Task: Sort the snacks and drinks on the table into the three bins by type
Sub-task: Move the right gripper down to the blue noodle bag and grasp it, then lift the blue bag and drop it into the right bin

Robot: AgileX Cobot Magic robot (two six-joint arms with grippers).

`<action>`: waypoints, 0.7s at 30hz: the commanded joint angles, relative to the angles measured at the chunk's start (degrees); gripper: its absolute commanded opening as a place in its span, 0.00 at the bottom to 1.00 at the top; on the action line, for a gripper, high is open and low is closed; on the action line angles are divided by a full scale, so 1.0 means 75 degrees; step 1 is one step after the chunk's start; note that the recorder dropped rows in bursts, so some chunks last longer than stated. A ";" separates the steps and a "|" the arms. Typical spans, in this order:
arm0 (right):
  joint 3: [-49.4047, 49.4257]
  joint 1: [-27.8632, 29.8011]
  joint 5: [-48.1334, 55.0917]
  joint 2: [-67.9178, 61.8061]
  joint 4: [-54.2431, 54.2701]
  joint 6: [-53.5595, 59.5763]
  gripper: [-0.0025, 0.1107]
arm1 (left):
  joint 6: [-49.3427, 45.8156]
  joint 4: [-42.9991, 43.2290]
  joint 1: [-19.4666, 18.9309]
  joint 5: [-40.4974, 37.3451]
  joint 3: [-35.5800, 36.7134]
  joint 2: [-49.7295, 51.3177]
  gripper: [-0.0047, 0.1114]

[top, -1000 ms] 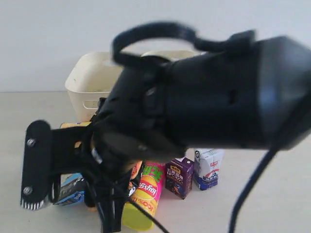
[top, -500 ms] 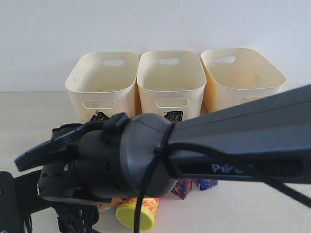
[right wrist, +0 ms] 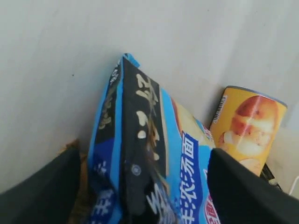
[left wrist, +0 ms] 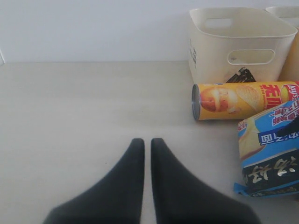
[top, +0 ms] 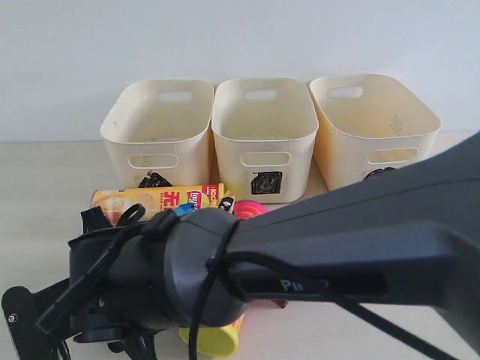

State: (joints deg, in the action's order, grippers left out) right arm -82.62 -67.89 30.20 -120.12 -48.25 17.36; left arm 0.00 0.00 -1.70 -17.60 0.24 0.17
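Note:
My right gripper (right wrist: 142, 156) is open and straddles the blue snack bag (right wrist: 145, 154), one finger on each side of it. The yellow Lay's tube (right wrist: 247, 130) lies just past the bag. A brown-orange sliver (right wrist: 77, 186) shows by one finger. My left gripper (left wrist: 147, 141) is shut and empty over bare table (left wrist: 84, 102), apart from the lying yellow tube (left wrist: 238, 100) and blue bag (left wrist: 271, 144). In the exterior view the right arm (top: 225, 277) fills the front. Above it show the yellow tube (top: 157, 199) and the pink tube's round pink end. The drinks are hidden.
Three cream bins stand in a row at the back, left (top: 157, 124), middle (top: 262, 124) and right (top: 375, 120), with black scribbles on their fronts. The left bin (left wrist: 240, 42) stands close behind the yellow tube. A pale wall runs behind the bins.
In the exterior view the right arm has sunk lower and leftward. The yellow tube and the bins' fronts now show above it. Both drink cartons have gone out of sight behind it.

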 commanded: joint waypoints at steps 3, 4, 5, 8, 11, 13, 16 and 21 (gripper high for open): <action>-0.0045 -0.0003 0.0011 -0.0223 -0.0700 -0.0208 0.63 | 0.0065 -0.0053 0.0000 0.0107 -0.0032 -0.0022 0.08; -0.0045 -0.0003 0.0011 -0.0223 -0.0863 -0.0339 0.63 | 0.0065 -0.0053 0.0000 0.0107 -0.0032 -0.0022 0.08; -0.0045 -0.0003 0.0011 -0.0236 -0.0929 -0.0404 0.63 | 0.0065 -0.0053 0.0000 0.0107 -0.0032 -0.0022 0.08; -0.0045 -0.0003 0.0011 -0.0236 -0.1296 -0.0839 0.63 | 0.0065 -0.0053 0.0000 0.0107 -0.0032 -0.0022 0.08; -0.0045 -0.0003 0.0027 -0.0236 -0.1690 -0.1219 0.63 | 0.0065 -0.0053 0.0000 0.0107 -0.0032 -0.0022 0.08; -0.0045 0.0011 0.0027 -0.0236 -0.1723 -0.1237 0.63 | 0.0065 -0.0053 0.0000 0.0107 -0.0032 -0.0022 0.08; -0.0045 0.0011 0.0074 -0.0314 -0.1742 -0.1254 0.63 | 0.0065 -0.0053 0.0000 0.0107 -0.0032 -0.0022 0.08; -0.0045 0.0011 0.0402 -0.0562 -0.2113 -0.1292 0.63 | 0.0065 -0.0053 0.0000 0.0107 -0.0032 -0.0022 0.08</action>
State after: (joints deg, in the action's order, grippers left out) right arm -82.62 -67.89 31.56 -123.35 -62.17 8.19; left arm 0.00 0.00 -1.70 -17.60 0.24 0.17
